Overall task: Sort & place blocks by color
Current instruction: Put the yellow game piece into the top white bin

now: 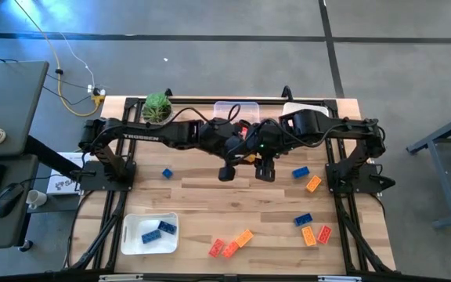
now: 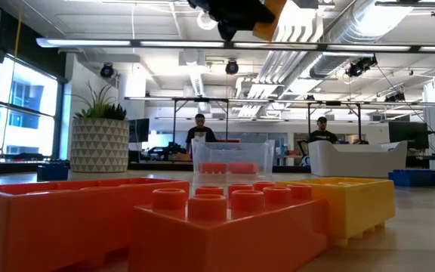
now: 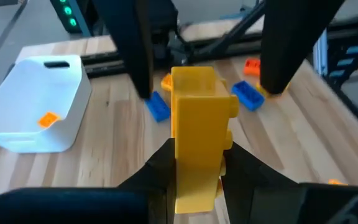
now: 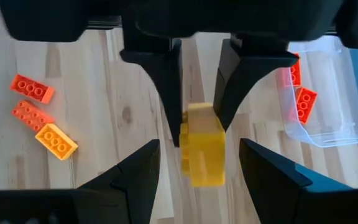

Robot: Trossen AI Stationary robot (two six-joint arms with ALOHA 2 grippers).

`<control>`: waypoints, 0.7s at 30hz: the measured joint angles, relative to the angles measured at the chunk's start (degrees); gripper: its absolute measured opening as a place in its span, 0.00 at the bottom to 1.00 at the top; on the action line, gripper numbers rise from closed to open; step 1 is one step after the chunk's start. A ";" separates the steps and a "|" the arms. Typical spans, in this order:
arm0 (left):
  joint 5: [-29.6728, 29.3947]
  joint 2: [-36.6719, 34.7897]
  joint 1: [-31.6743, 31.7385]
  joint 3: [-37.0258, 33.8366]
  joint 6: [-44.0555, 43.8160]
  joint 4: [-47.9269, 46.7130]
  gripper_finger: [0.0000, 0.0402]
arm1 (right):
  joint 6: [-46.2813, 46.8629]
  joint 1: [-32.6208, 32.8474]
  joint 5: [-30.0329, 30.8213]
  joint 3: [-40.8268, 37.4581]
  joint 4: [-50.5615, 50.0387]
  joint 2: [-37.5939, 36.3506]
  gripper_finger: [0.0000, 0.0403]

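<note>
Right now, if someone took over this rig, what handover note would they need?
Left gripper: shut on the yellow block, held in mid-air over the table's middle.
Right gripper: open, facing that block, not touching it.
Done: blue blocks in the front white tray, red blocks in the clear bin, one orange block in the back white tray.
Left: the yellow block, plus the loose blocks on the table.

A yellow brick (image 3: 197,134) stands upright, pinched between my left fingers (image 3: 160,165) above mid-table. Blue bricks (image 1: 156,230) lie in the white tray at the near left; red bricks (image 4: 301,93) sit in the clear bin. Loose red, orange (image 1: 312,183) and blue (image 1: 167,173) bricks lie scattered flat on the wood.
</note>
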 joint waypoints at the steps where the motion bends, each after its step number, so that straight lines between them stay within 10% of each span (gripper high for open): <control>1: 0.00 0.00 0.00 0.00 -0.32 0.08 0.17 | 0.02 0.00 -0.10 0.00 0.00 0.00 0.51; 10: 0.04 0.00 -0.40 0.00 -2.13 4.76 0.17 | 2.42 -0.02 -0.24 0.00 -0.02 0.00 0.47; 21: 0.24 0.00 -0.42 0.00 -3.40 4.60 0.23 | 1.79 -0.02 -0.84 0.02 -0.26 0.00 0.17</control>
